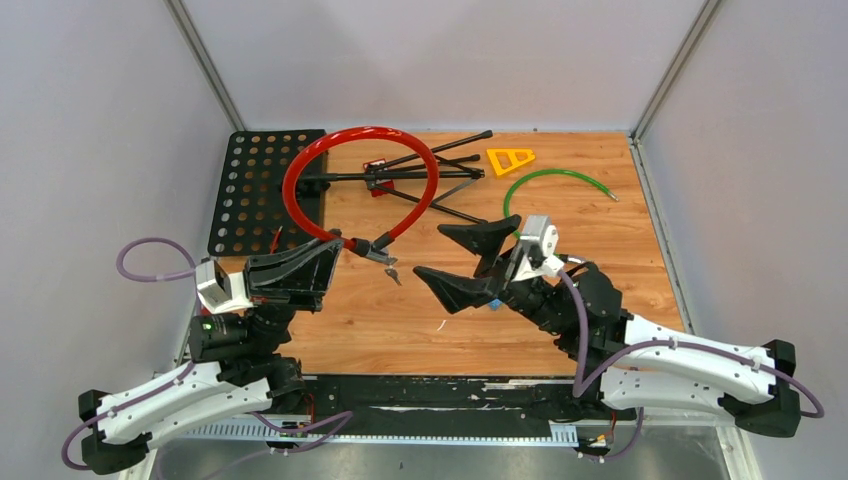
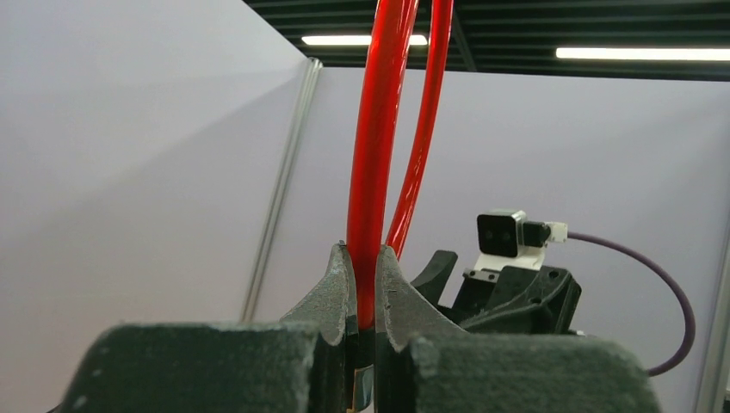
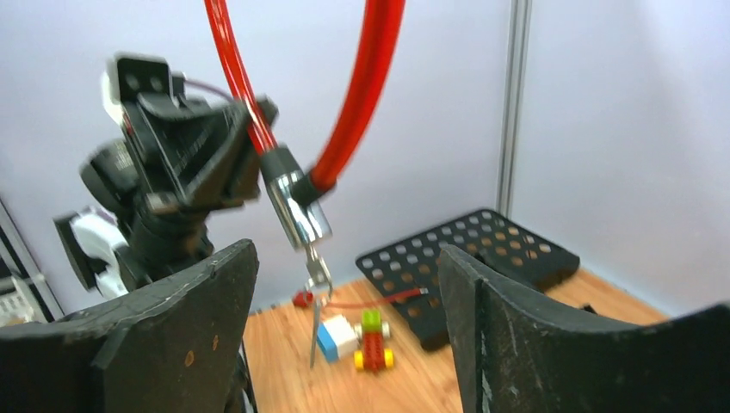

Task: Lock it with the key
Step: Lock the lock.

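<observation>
Near edge of the top view: two arms, two grippers.

The left gripper (image 2: 363, 258) is fully closed, its fingers pinching the red cable lock (image 1: 300, 170) just behind the metal lock cylinder (image 3: 297, 211). We count one loop, held up off the wooden table (image 1: 600, 250) and arching toward upper centre.

The right gripper (image 1: 428, 250) is spread wide with nothing in it. It sits mid-frame, just right of the cylinder and apart from it.

One key (image 3: 317, 271) sits in the cylinder's lower end and points down. A thin piece hangs under it; we can't tell what it is.

Further back, on the table:
- One black perforated plate (image 1: 250, 190) at upper left, with the loop crossing over its right edge.
- One small toy car of green, red and yellow bricks (image 3: 372, 340), touching or just beside one white-and-blue block (image 3: 337, 337). Both are near the plate in the right wrist view.
- One black stand with thin folding legs (image 1: 430, 175), upper centre, behind the loop.
- One green cable (image 1: 555, 182), a single arc right of centre.
- One yellow triangle (image 1: 510, 160), farthest back, just above the green arc.
</observation>
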Tool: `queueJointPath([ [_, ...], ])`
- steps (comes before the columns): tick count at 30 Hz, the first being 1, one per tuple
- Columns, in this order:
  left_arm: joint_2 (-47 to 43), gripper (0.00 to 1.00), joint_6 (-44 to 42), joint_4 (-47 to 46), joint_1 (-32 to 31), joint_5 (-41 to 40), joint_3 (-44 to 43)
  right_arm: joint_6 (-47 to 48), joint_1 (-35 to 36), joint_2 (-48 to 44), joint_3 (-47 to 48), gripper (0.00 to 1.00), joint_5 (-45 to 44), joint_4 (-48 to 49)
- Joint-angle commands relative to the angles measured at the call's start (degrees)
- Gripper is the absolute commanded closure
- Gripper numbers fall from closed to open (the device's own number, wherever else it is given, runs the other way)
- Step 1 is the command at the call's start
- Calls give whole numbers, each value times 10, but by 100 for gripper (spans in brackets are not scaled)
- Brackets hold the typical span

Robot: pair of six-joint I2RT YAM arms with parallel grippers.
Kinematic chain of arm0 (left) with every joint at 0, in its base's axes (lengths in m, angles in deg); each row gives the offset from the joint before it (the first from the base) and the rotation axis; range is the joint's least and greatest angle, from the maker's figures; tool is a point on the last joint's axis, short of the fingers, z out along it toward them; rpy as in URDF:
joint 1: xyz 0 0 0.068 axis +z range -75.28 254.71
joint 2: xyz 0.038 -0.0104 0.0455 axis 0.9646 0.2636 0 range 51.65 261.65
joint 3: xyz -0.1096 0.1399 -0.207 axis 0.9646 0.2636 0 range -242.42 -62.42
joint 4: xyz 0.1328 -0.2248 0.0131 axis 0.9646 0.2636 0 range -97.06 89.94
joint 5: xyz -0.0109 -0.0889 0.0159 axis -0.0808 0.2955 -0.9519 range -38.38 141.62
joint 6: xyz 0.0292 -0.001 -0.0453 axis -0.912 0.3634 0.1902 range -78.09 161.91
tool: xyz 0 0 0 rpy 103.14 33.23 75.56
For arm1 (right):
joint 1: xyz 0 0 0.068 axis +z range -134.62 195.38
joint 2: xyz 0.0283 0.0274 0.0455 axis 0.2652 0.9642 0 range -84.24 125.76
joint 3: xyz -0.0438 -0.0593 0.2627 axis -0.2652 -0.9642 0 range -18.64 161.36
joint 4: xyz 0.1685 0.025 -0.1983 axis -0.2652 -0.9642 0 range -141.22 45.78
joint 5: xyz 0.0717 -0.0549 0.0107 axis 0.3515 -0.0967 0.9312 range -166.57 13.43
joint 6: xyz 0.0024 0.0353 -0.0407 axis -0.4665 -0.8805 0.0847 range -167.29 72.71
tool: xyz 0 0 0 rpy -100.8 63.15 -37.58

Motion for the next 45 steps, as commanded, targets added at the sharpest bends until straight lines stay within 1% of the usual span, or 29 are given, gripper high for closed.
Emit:
queueJointPath([
  [1, 4, 100, 12, -42, -1, 11, -24, -36, -2, 2, 49, 21, 11, 66],
  [6, 6, 100, 14, -38, -2, 19, -26, -60, -5, 48, 129, 20, -5, 29],
  [8, 6, 100, 16, -38, -1, 23, -26, -71, -7, 62, 139, 20, 4, 39],
  [12, 7, 100, 18, -38, -1, 31, -28, -91, -15, 82, 154, 23, -13, 36],
  [15, 6, 100, 18, -37, -1, 34, -29, -105, -22, 87, 152, 28, -21, 33],
  [17, 5, 100, 17, -36, -2, 35, -28, -118, -25, 88, 151, 35, -17, 33],
  [19, 4, 100, 19, -36, -2, 35, -26, -122, -26, 91, 153, 46, -12, 30],
  [20, 4, 100, 19, -34, -1, 35, -27, -121, -26, 92, 155, 57, -10, 29],
  [21, 3, 100, 19, -31, -1, 35, -26, -120, -26, 92, 158, 76, -10, 26],
  [22, 3, 100, 20, -19, -1, 34, -28, -117, -26, 92, 163, 87, -14, 21],
  [23, 1, 100, 20, 4, -1, 34, -34, -110, -26, 91, 168, 94, -21, 14],
  [24, -1, 100, 17, 43, -1, 37, -46, -103, -26, 90, 174, 99, -29, 5],
  [28, -8, 100, -8, 177, -2, 46, -91, -62, -26, 77, 192, 100, -68, -24],
  [34, -34, 100, -18, 247, -1, 32, -89, -13, -27, 51, 204, 100, -111, -43],
  [41, -34, 100, -17, 255, -1, 31, -85, -9, -31, 37, 203, 100, -126, -50],
  [45, -27, 100, -18, 223, -1, 32, -75, -22, -30, 47, 207, 100, -110, -63],
])
